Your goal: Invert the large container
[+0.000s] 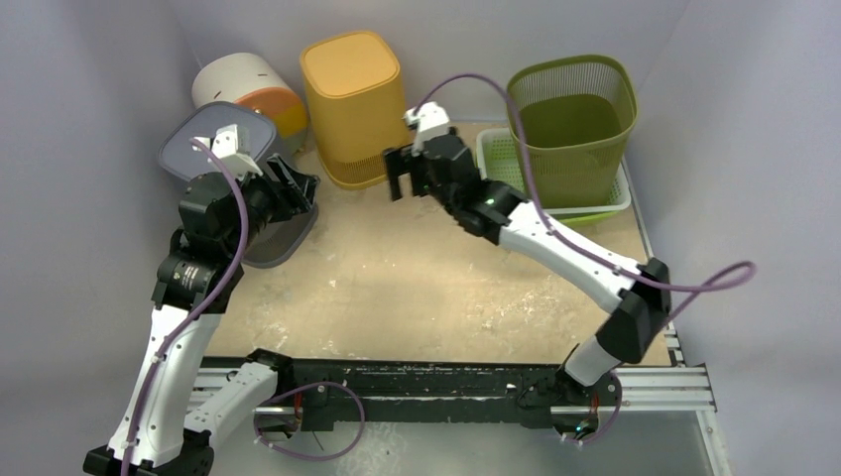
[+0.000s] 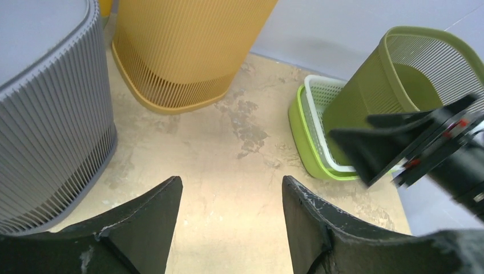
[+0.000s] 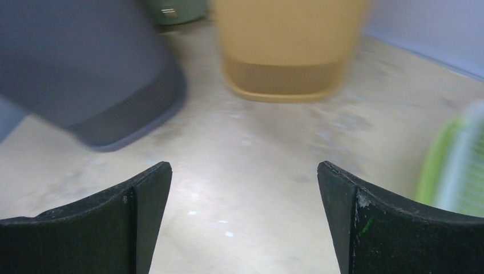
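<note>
right hand (image 1: pixel 399 175) hangs spread by the yellow bin (image 1: pixel 352 99), left hand (image 1: pixel 298 188) spread by the grey bin (image 1: pixel 190 149). approach stage, likely; next, grip the upright green basket (image 1: pixel 595 169) by its rim.

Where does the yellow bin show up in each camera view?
Top external: yellow bin at the back, left of centre.
Left wrist: the bin at top, left of centre.
Right wrist: the bin at top centre, blurred.
Shared landmark: grey bin, on its left in every view.
</note>
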`<state>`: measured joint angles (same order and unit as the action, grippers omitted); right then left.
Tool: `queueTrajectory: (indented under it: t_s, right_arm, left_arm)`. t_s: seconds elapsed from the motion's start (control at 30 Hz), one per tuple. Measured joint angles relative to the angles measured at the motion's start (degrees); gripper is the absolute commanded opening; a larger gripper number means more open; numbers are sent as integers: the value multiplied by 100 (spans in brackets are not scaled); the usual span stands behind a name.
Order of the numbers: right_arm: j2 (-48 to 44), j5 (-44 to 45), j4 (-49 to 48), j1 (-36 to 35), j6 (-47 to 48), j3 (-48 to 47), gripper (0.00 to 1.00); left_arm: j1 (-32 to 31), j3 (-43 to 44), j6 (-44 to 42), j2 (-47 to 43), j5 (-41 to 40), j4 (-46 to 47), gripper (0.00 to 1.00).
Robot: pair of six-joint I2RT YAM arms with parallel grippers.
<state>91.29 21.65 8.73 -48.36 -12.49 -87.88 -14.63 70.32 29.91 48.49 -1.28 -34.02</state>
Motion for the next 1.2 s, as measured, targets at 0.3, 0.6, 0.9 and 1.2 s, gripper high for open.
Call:
queueTrajectory:
  t_s: [0.3,0.6,0.9,1.2]
  right_arm:
    - [-450,1384,1104,1294,332,-216,100]
    - [24,1679,1193,1751,822,-380,100]
    - [546,1952,925,2031,1241,-389,44]
    - [678,2352,507,2068,1572,-398,0]
  left_arm:
    - [0,-514,122,-247,26,0,65]
    - [0,-774,157,-378,90,11,66]
    - [0,-1161,157,-472,127,4,66]
    - [0,-1331,157,-669,131,-2,66]
